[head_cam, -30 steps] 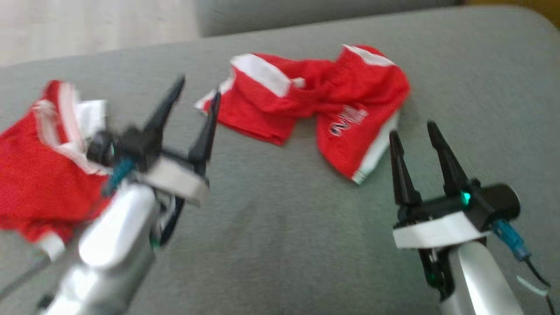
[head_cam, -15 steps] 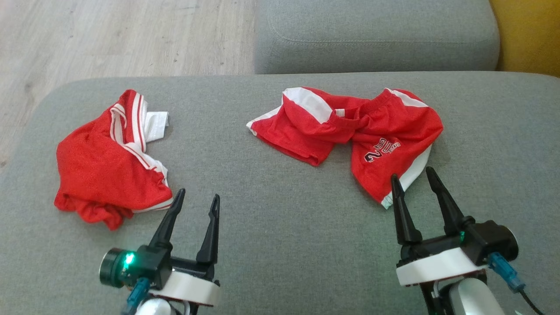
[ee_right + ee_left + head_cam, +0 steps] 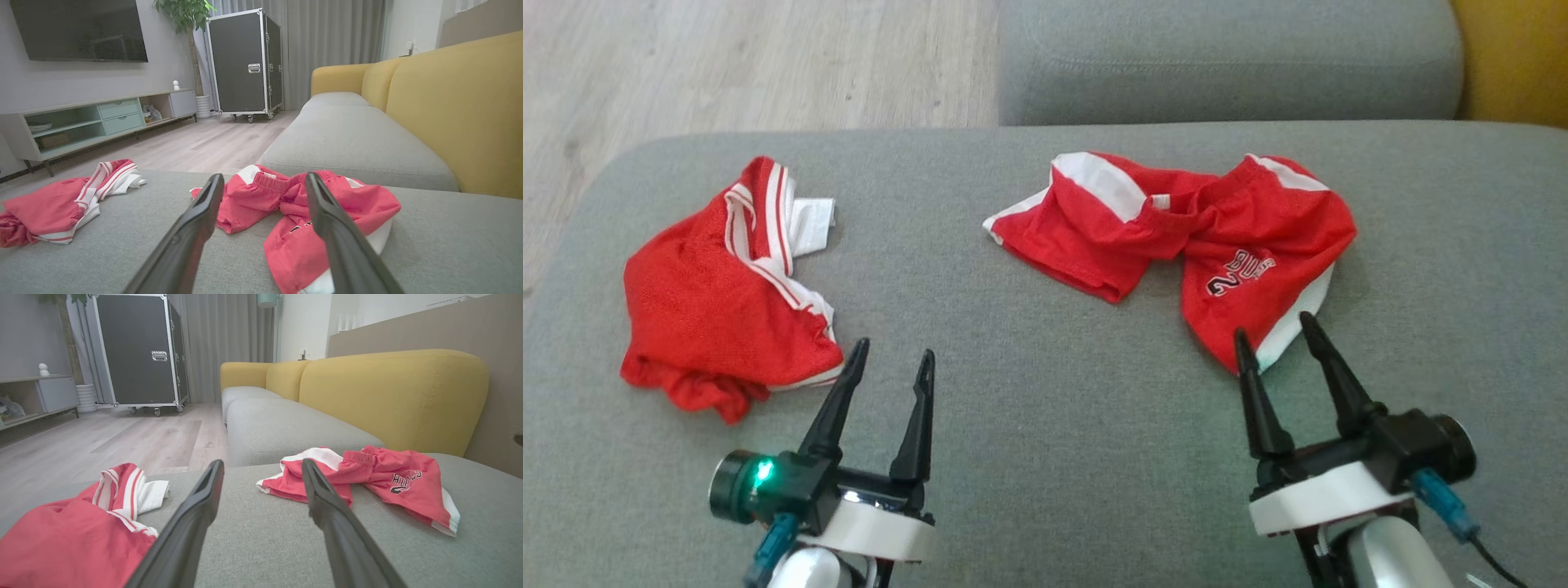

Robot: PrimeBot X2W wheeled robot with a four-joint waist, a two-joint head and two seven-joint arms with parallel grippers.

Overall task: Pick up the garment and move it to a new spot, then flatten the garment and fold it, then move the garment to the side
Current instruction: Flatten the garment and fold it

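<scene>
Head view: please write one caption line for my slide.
Open left end effector and open right end effector over the grey cushion, facing crumpled lettered shorts and a striped red garment.

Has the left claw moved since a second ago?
Yes: the left claw drew back toward the robot, away from the left corner of the red shorts.

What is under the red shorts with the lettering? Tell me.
The red shorts lie crumpled on the grey seat cushion, which shows all round them. Anything beneath their folds is covered and cannot be seen.
</scene>
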